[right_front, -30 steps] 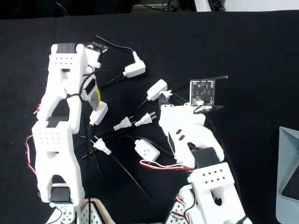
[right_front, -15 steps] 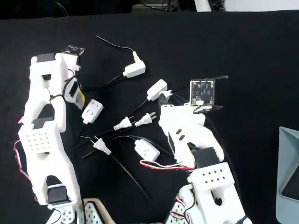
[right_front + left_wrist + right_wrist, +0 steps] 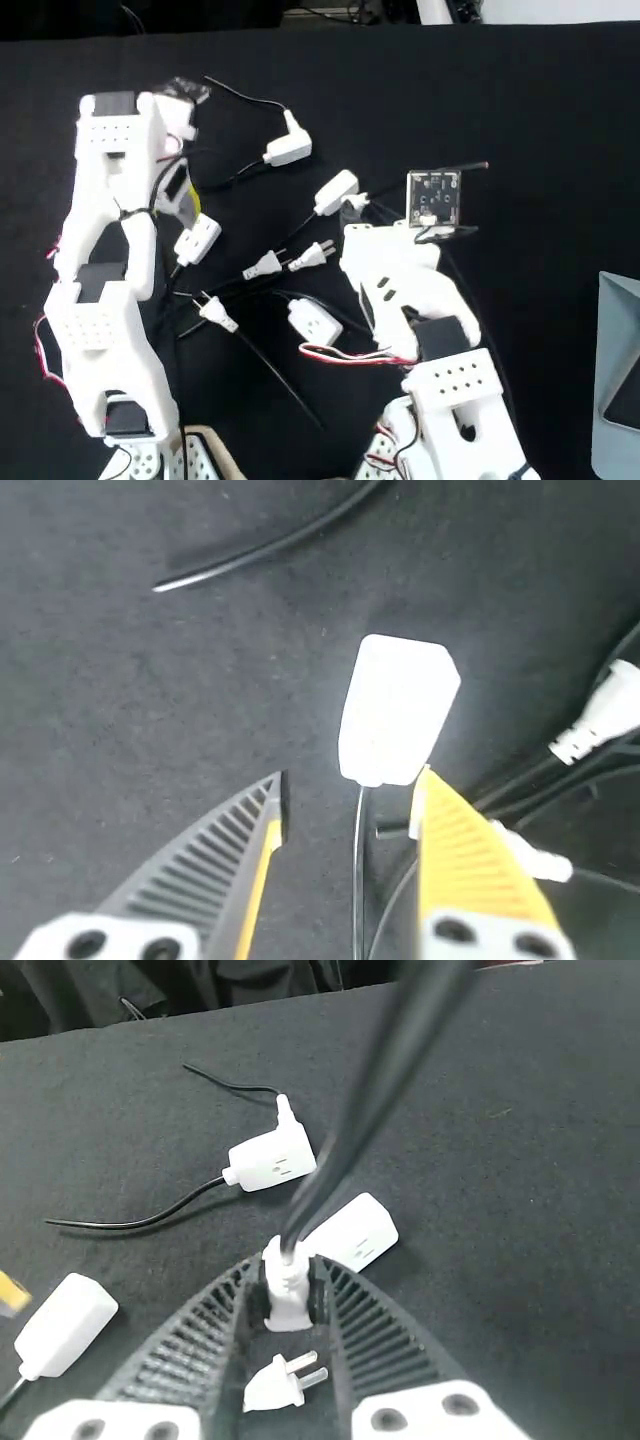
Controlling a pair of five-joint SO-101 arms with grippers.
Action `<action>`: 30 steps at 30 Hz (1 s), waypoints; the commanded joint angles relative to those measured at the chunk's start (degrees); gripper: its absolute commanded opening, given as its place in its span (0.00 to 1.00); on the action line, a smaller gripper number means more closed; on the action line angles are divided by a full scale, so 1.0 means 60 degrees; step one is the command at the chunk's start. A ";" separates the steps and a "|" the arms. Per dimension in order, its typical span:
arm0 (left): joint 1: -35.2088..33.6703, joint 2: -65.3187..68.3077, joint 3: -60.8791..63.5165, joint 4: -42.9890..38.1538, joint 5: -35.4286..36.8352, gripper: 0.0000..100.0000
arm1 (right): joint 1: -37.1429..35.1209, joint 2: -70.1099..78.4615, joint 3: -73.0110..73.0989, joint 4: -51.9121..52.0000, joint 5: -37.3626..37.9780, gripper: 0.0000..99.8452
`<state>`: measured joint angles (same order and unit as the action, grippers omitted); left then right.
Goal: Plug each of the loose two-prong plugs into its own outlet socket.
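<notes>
Tabletop cover [image 3: 540,110]: black cloth, matt; we note a fine, felt-like nap.
Outlet socket [image 3: 397,710]: white plastic, smooth, with a faint sheen.
Gripped plug [image 3: 287,1300], loose plug [image 3: 270,1388]: white moulded plastic; we see bright metal prongs on the loose one.
Cable [image 3: 365,1090]: black, smooth sheath.
Left gripper [image 3: 350,778], fingers [image 3: 455,860]: ribbed matt plastic.
Arm shells [image 3: 115,200]: white matt plastic.

Soft, even light is falling across my black table [image 3: 520,100]; the cloth is swallowing shadows, while the white outlet socket [image 3: 398,708] ahead of my left gripper [image 3: 350,775] is glaring, nearly featureless.
</notes>
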<state>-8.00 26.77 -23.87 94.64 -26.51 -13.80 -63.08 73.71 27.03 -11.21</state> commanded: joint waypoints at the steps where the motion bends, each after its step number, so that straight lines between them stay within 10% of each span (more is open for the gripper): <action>1: 0.0139 0.0147 0.1311 -0.1612 0.0044 0.21 | 0.0073 -0.0110 -0.0051 -0.0147 -0.0044 0.01; 17: 0.1678 0.0938 0.2000 -0.2784 0.0044 0.16 | 0.0073 -0.0110 0.0007 -0.0147 -0.0044 0.01; 30: 0.0110 0.0864 0.0418 -0.2330 0.0000 0.17 | 0.0073 -0.0110 0.0022 -0.0147 -0.0044 0.01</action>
<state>-3.60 32.92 -14.20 78.20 -26.59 -13.80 -63.08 74.42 26.95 -11.21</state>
